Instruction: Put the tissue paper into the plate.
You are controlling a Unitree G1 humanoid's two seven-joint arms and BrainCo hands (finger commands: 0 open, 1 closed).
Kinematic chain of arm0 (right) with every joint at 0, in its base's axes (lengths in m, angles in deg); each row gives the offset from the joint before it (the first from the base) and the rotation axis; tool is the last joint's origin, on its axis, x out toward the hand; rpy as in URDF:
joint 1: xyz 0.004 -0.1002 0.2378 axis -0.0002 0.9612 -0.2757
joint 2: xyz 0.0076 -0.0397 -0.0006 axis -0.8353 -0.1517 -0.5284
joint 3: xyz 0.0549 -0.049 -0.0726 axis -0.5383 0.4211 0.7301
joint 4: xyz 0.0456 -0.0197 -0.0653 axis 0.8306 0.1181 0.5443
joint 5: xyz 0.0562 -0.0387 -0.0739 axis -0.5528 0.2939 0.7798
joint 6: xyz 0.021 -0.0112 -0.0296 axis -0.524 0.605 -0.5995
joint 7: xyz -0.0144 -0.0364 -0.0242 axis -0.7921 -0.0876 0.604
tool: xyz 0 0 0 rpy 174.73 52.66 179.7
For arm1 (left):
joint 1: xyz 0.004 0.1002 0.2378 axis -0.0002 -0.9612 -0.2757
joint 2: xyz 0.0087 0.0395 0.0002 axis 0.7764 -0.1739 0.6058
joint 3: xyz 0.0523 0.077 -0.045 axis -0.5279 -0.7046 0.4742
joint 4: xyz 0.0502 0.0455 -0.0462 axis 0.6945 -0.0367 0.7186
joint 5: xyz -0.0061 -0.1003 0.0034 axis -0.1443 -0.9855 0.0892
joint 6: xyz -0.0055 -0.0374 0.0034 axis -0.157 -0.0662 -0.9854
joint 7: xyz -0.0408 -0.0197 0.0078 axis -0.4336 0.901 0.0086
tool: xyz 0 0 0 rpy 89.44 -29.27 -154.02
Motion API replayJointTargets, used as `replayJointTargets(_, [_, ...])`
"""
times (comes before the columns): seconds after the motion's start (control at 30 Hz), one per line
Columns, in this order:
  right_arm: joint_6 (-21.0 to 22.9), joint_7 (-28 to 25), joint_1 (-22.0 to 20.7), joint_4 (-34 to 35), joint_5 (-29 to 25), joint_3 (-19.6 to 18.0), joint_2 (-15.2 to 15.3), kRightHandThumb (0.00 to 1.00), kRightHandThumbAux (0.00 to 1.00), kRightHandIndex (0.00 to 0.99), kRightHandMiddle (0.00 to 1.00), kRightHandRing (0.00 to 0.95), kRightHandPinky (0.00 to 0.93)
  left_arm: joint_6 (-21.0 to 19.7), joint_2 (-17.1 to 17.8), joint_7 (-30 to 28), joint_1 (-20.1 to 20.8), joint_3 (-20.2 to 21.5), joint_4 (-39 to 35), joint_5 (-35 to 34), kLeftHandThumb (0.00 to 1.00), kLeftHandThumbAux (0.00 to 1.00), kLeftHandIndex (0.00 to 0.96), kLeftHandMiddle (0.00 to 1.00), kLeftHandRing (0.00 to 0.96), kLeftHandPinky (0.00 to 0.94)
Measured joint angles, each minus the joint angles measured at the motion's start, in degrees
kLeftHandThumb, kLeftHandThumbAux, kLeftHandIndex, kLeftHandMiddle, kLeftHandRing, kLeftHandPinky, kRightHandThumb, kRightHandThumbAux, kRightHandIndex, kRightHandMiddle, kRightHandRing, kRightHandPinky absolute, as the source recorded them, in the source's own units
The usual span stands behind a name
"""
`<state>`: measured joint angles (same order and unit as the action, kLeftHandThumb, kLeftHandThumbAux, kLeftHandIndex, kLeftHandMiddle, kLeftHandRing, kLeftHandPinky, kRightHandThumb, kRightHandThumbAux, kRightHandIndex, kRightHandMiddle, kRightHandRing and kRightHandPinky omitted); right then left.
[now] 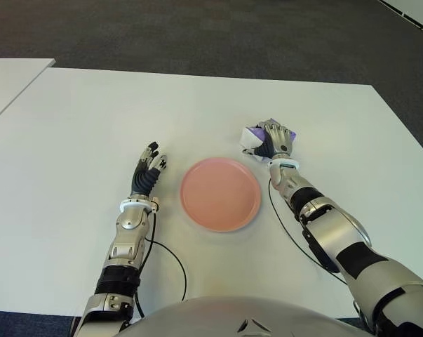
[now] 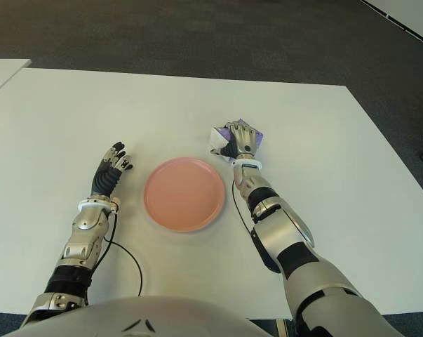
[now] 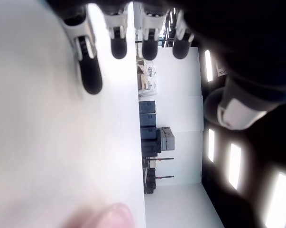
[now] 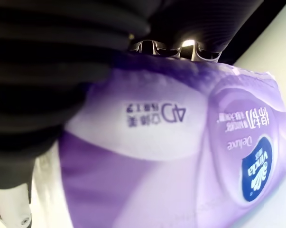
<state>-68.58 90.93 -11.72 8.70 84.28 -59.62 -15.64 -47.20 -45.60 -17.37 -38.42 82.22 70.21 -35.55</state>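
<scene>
a white desk (image 1: pixel 78 126) fills most of the head views, with dark carpet floor (image 1: pixel 197 31) beyond its far edge and a second white desk (image 1: pixel 8 77) showing at the far left corner.

a round pink plate (image 1: pixel 220 194) sits on the desk near the middle, a little toward the near side, and nothing lies in it.

the right hand (image 1: pixel 276 140) is just past the plate's far right rim, palm down on the tissue paper (image 1: pixel 254 137), a soft purple and white pack. its fingers are curled over the top of the pack and grasp it, so that only the left end of the pack and a sliver at the right show from above. the right wrist view (image 4: pixel 176 156) shows the same pack filling the picture, pressed close under the dark fingers (image 4: pixel 62 28), with printed lettering and a blue oval logo on its purple wrapper. whether the pack is lifted or touching the desk cannot be told. the pack is beside the plate, not in it.

the left hand (image 1: pixel 149 170) shows to the left of the plate, near it but apart from its rim, its fingers stretched out straight toward the far side and holding nothing. in the left wrist view the fingertips (image 3: pixel 91 80) hang relaxed close to the bare white desk surface.

a thin black cable (image 1: pixel 170 256) loops on the desk by the left forearm, and another runs beside the right forearm.
</scene>
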Motion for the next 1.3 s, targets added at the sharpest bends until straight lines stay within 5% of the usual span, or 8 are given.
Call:
replayJointTargets(0.77, [-3.6,6.0,2.2,0.1,0.8,-1.7,-0.6,1.000,0.665,0.402,0.524,0.512,0.426,-1.3,0.0,-0.7,0.0,0.1,-0.3,-0.6,0.000,0.487,0.000,0.000,0.000,0.000])
replayJointTargets(1.1, [-3.2,14.3,4.2,-0.2,5.5,3.4,-0.3,1.000,0.665,0.385,0.507,0.521,0.453,-1.6,0.0,-1.1,-0.2,0.2,-0.7,-1.2,0.000,0.472,0.000,0.000,0.000,0.000])
replayJointTargets(1.2, [-3.0,16.1,4.6,-0.3,6.7,4.9,-0.3,0.968,0.661,0.384,0.506,0.520,0.660,-1.9,0.0,-1.3,-0.2,0.2,-0.7,-1.2,0.000,0.479,0.000,0.000,0.000,0.000])
replayJointTargets(1.3, [-2.9,17.4,4.8,-0.5,7.4,6.1,-0.2,0.958,0.660,0.384,0.505,0.519,0.734,-1.9,0.0,-1.5,-0.3,0.2,-0.7,-1.5,0.000,0.489,0.000,0.000,0.000,0.000])
